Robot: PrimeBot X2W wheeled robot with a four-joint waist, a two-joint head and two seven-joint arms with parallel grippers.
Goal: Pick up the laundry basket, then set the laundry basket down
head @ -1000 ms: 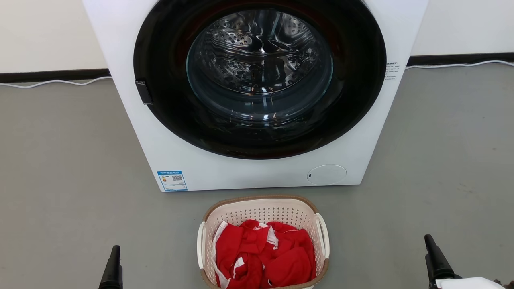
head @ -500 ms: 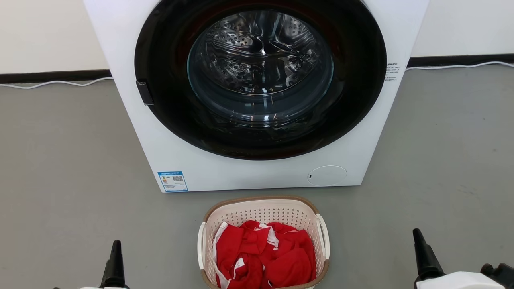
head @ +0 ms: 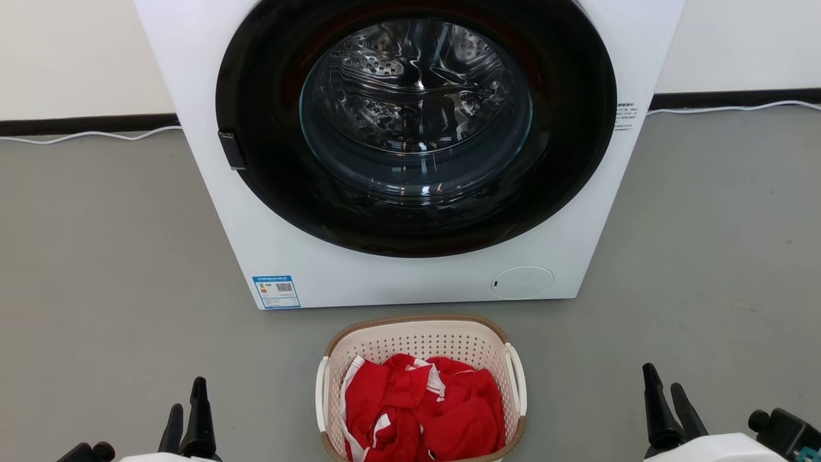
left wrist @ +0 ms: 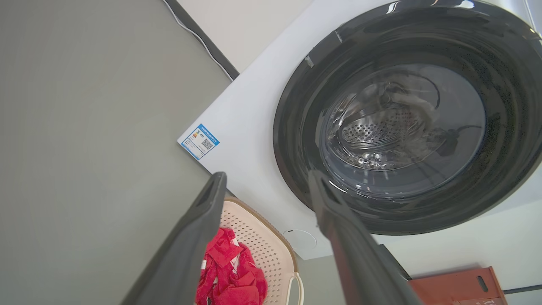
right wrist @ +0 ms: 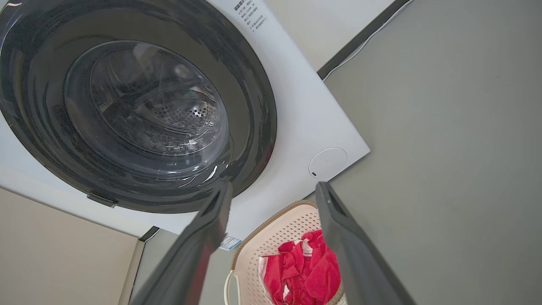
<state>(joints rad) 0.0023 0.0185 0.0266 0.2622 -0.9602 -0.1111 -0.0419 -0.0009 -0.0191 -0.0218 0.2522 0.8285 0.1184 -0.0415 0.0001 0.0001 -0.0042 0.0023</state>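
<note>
The laundry basket stands on the grey floor just in front of the washing machine. It is cream with perforated walls, a brown rim and white loop handles, and holds red and white clothes. My left gripper is open, low at the left, well apart from the basket's left handle. My right gripper is open, low at the right, a similar gap from the right handle. The left wrist view shows the open left gripper with the laundry basket between its fingers. Through the right gripper the laundry basket also shows.
A white front-loading washing machine with a closed round dark glass door stands right behind the basket. A white cable runs along the dark skirting. A red-brown box sits beside the machine. Open grey floor lies either side.
Both grippers have come further up into the head view and drawn inward toward the basket; both fingers of each now show. The basket has not moved.
</note>
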